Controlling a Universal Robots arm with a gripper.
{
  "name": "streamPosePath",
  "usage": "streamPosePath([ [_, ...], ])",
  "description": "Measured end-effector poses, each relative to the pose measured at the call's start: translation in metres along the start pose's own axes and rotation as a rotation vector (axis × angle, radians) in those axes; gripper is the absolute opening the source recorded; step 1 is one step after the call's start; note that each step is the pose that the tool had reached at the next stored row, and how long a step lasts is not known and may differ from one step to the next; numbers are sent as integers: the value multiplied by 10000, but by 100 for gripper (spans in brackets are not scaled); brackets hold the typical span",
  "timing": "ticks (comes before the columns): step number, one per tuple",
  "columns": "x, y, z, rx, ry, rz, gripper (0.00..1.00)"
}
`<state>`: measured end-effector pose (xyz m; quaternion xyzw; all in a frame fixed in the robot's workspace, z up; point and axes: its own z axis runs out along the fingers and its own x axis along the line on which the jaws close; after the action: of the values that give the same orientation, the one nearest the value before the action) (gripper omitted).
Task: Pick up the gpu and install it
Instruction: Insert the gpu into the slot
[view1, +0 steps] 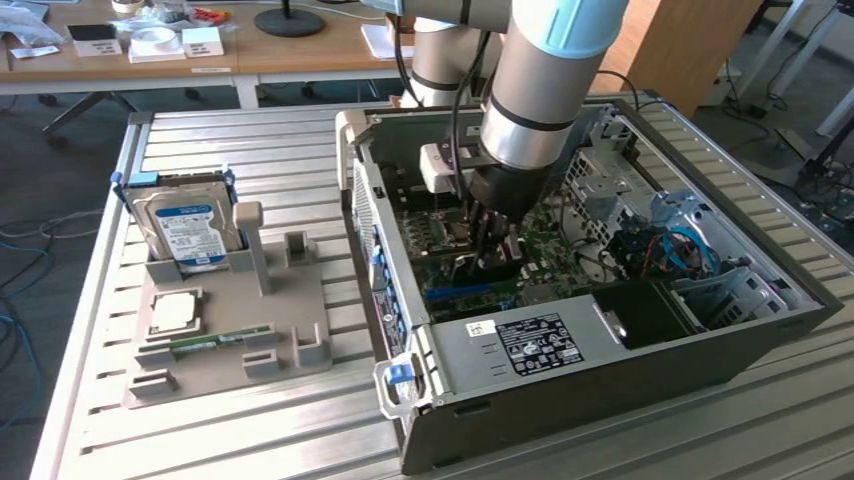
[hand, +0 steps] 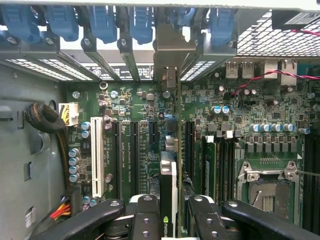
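Arm: You had the arm (view1: 534, 90) reaching down into the open computer case (view1: 587, 350), which lay on its side on the slatted metal table (view1: 227, 140).
Claw: Your gripper (hand: 170, 212) was partly closed, its dark fingers (hand: 146, 215) pressed on either face of the gpu (hand: 169, 175), so the card was in its grasp.
Gpu: You held the card edge-on over the green motherboard (hand: 140, 130), among the long black slots. Its far end reached the metal bracket opening (hand: 167, 65) at the case's rear wall. You could not tell whether its lower edge sat in a slot.
Board: Beside the card stood a white slot (hand: 98, 157). On the card's other side lay the open processor socket (hand: 265, 185).
Rear wall: A row of blue clips (hand: 100, 22) lined the bracket bays.
Holder: On the exterior view's left, well apart from the case, your grey parts holder (view1: 267, 310) carried the blue-labelled hard drive (view1: 187, 225) upright, a processor chip (view1: 174, 312) lying flat and a small green memory stick (view1: 214, 343).
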<state>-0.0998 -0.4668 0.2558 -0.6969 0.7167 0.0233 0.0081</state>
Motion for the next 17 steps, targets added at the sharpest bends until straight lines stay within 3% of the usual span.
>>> streamPosePath([
  [17,2,3,21,-3,6,0,26],
])
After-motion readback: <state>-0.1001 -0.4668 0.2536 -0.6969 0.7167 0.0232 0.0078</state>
